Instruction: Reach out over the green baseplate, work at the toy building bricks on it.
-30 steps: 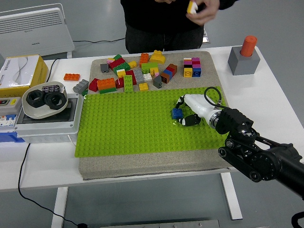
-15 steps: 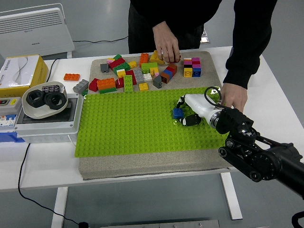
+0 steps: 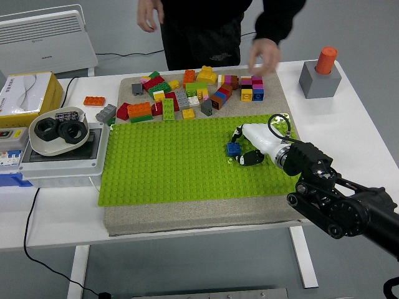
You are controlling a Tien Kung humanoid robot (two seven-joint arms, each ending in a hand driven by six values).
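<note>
Green baseplate [image 3: 168,165] on tan mat [image 3: 187,215], white table [image 3: 56,230].

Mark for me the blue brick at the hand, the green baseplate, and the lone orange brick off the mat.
blue brick [image 3: 233,148], head view, its studded top.
green baseplate [image 3: 162,162], head view, bare studs left of centre.
orange brick [image 3: 94,101], head view, middle of its top.

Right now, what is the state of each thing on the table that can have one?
Robot's right hand: over the baseplate, fingers closed around the small blue toy brick.
Small blue toy brick: on the baseplate, gripped.
Green studded baseplate: flat, otherwise bare.
Loose pile of coloured toy bricks: unsorted behind the baseplate.
Person's hand: above the pile, blurred.
</note>
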